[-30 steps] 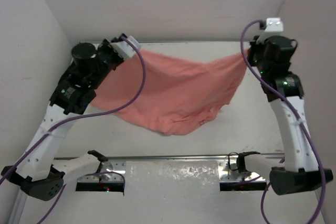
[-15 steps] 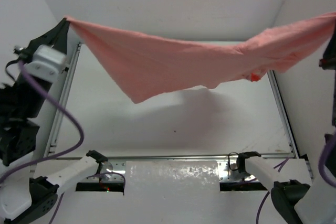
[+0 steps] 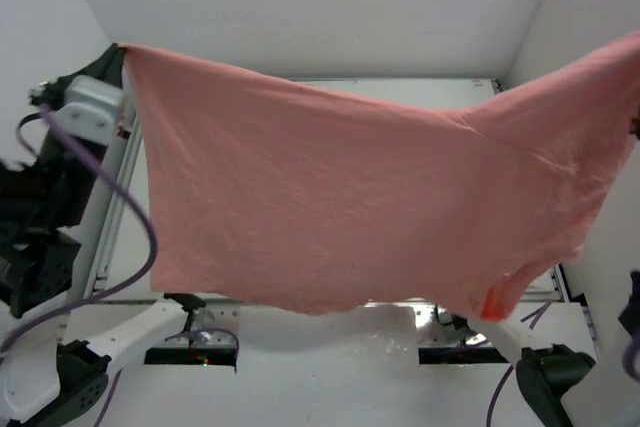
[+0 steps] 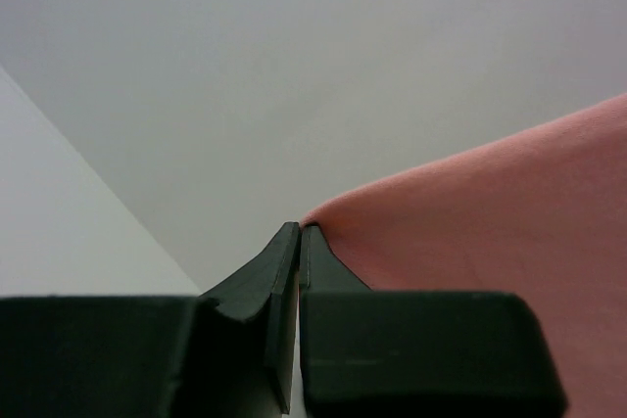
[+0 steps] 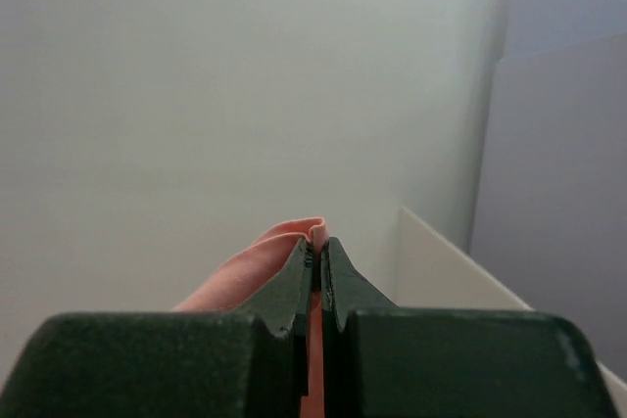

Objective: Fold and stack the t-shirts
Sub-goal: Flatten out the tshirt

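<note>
The salmon-pink t-shirt hangs in the air as a wide sheet, stretched between both grippers and hiding most of the table. My left gripper is raised at the upper left, shut on one top corner of the t-shirt. In the left wrist view the left gripper pinches the cloth at its very tips. My right gripper is shut on a fold of the t-shirt. In the top view that gripper lies past the right edge, where the cloth rises.
White walls close in on the left, back and right. The left arm with its purple cable stands beside the left rail. A white pad and both arm bases lie along the near edge below the cloth's hem.
Both arms have lifted the t-shirt off the table and pulled it apart. It has swung from a narrow band into a broad hanging sheet nearer the camera.
</note>
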You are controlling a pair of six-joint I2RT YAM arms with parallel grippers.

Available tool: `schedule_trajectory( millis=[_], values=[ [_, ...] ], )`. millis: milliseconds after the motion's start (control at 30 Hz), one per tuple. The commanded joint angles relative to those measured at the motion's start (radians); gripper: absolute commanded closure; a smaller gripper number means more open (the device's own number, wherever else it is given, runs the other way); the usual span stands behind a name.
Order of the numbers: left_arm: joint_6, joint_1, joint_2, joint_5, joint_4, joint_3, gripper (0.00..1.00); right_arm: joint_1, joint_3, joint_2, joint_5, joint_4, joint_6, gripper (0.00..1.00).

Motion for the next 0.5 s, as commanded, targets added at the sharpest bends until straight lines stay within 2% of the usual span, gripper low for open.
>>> schedule_trajectory(
  millis=[0,167,300,467],
  values=[
    [-0.015,0.009,0.055,-0.159,-0.032,-0.090,1.00,-0.001,-0.042,0.135,-0.062,0.024,0.064,1.00],
    [-0.053,0.010,0.121,-0.187,0.018,-0.311,1.00,-0.001,-0.194,0.293,-0.110,0.115,0.111,1.00],
    [-0.050,0.046,0.188,-0.200,0.157,-0.550,1.00,-0.001,-0.433,0.374,-0.169,0.279,0.133,1.00],
    [-0.066,0.145,0.352,-0.111,0.227,-0.648,1.00,-0.001,-0.616,0.542,-0.199,0.523,0.160,1.00]
  ],
)
